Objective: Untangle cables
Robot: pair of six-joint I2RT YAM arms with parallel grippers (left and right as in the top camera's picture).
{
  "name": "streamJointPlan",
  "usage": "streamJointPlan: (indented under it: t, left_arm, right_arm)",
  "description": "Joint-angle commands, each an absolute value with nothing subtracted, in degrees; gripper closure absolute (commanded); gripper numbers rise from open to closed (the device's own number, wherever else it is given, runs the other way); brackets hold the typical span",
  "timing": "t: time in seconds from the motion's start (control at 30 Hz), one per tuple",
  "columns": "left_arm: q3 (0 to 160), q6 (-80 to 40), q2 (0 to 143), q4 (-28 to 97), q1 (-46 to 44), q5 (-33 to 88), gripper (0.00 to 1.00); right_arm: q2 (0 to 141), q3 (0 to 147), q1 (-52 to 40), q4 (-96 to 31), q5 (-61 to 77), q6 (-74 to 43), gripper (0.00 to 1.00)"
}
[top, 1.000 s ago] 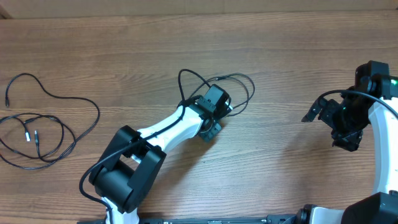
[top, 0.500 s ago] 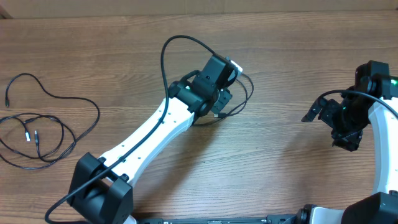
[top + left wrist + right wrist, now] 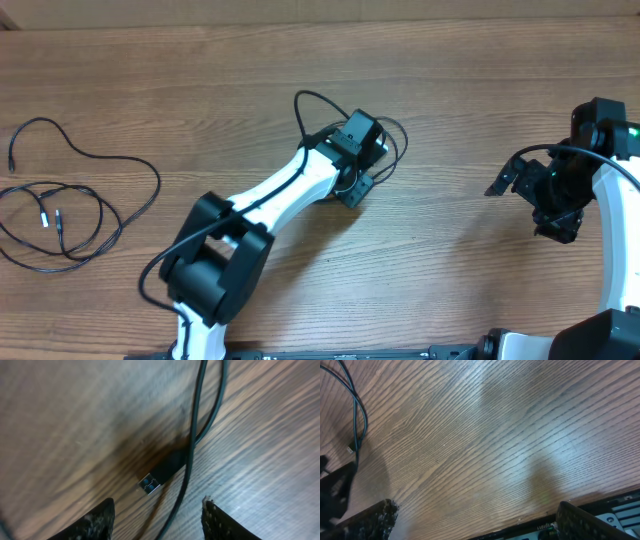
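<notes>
Two fingers of the left gripper (image 3: 157,505) stand well apart in the left wrist view, clasping nothing, low over the wooden table (image 3: 75,420). Just ahead of the gap between them lies a USB plug (image 3: 152,482), its metal mouth turned towards the camera and its black body running up and to the right. A thin dark cable (image 3: 196,410) comes down from the top edge, passes close against the plug's body and runs on between the fingers. A second strand curves in beside it from the upper right. Whether the two strands belong to one cord cannot be told.

Seen from overhead, this gripper sits near the middle of the table, and the dark cable loops round it on the far side and to the right. The left arm (image 3: 270,200) reaches back from there to its base at the near edge.

Well apart from it, at the table's left end, the loose cables (image 3: 58,218) lie in flat overlapping loops.

The right gripper (image 3: 477,505) hangs over bare wood at the right side, its fingers spread wide with nothing between them. At the upper left of its own view a thin cord (image 3: 360,415) bends down to a small pale plug end (image 3: 351,450)
</notes>
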State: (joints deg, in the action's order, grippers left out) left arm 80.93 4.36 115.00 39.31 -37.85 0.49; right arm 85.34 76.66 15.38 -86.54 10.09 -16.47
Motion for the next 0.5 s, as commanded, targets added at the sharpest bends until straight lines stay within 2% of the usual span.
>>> streamJointPlan:
  t: [0.0, 0.37, 0.47]
  left_arm:
    - [80.8, 3.8, 118.2, 39.6, -38.0, 1.4, 0.45]
    - [80.7, -2.7, 118.8, 42.1, -38.0, 2.1, 0.48]
    - [80.7, -2.6, 118.8, 42.0, -38.0, 4.6, 0.53]
  right_arm:
    - [85.0, 76.6, 15.5, -86.5, 9.9, -16.2, 0.00]
    - [85.0, 76.6, 15.5, -86.5, 9.9, -16.2, 0.00]
    - [85.0, 76.6, 15.5, -86.5, 9.9, -16.2, 0.00]
